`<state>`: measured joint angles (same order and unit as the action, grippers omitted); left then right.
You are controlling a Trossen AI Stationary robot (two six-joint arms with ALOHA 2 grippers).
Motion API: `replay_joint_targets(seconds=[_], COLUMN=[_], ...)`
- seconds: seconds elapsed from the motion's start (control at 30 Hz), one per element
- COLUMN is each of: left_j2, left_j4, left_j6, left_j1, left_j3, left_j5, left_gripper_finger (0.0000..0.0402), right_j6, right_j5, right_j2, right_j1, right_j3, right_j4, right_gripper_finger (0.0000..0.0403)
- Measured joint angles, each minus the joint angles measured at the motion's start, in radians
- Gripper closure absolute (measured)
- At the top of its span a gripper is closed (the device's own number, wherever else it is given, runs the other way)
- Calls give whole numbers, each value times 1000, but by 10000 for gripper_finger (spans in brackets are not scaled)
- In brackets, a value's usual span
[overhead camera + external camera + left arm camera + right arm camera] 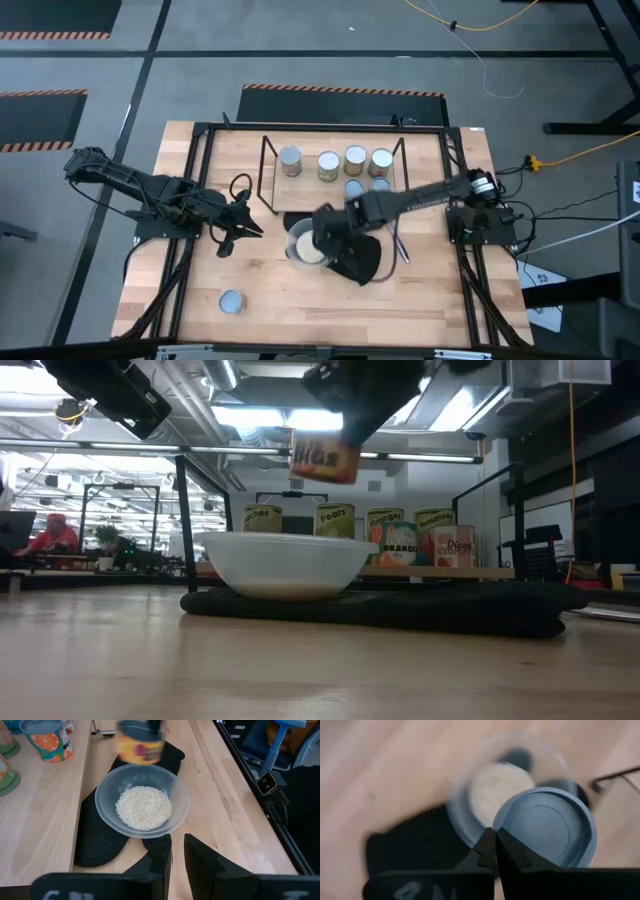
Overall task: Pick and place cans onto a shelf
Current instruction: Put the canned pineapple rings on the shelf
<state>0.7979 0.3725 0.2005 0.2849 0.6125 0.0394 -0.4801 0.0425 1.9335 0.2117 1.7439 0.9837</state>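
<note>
My right gripper (327, 228) hangs over the clear bowl of pale grains (308, 250), shut on a yellow-labelled can (323, 457) with a bluish lid (545, 827). The can floats well above the bowl's rim. Several other cans stand upright on the black wire shelf (270, 180) at the far middle of the table. One bluish-topped can (232, 301) stands on the table near the front left. My left gripper (232, 225) waits left of the bowl, slightly open with nothing between its fingers (162, 855). My right gripper has the can by the rim of its bluish lid (502, 827), pinched between the two fingers at one side of the top. The fingers come from above, pointing steeply down. The can hangs below them, slightly tilted, clear of the bowl and the table.
The bowl rests on a flat black mat (365, 262) in the table's middle, just in front of the shelf. Black frame rails (196, 180) run along the table's left and right sides. Bare wood lies at the front of the table.
</note>
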Motion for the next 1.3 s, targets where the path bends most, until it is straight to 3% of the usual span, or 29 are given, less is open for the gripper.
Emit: replay_joint_targets(seconds=[0.27,0.47,0.57,0.77,1.3], left_j2=[0,0,0,0,0], left_j4=[0,0,0,0,-1], left_j6=[0,0,0,0,-1], left_j1=[0,0,0,0,0], left_j3=[0,0,0,0,0], left_j5=[0,0,0,0,1], left_gripper_finger=[357,357,357,357,357], right_j6=[-320,-483,-539,-598,-632], right_j5=[13,134,143,193,195], right_j2=[0,8,8,22,30], right_j1=[-164,-268,-305,-358,-418], right_j3=[0,-2,-2,-23,-179], right_j4=[15,25,25,34,-113], right_gripper_finger=[396,396,396,396,396])
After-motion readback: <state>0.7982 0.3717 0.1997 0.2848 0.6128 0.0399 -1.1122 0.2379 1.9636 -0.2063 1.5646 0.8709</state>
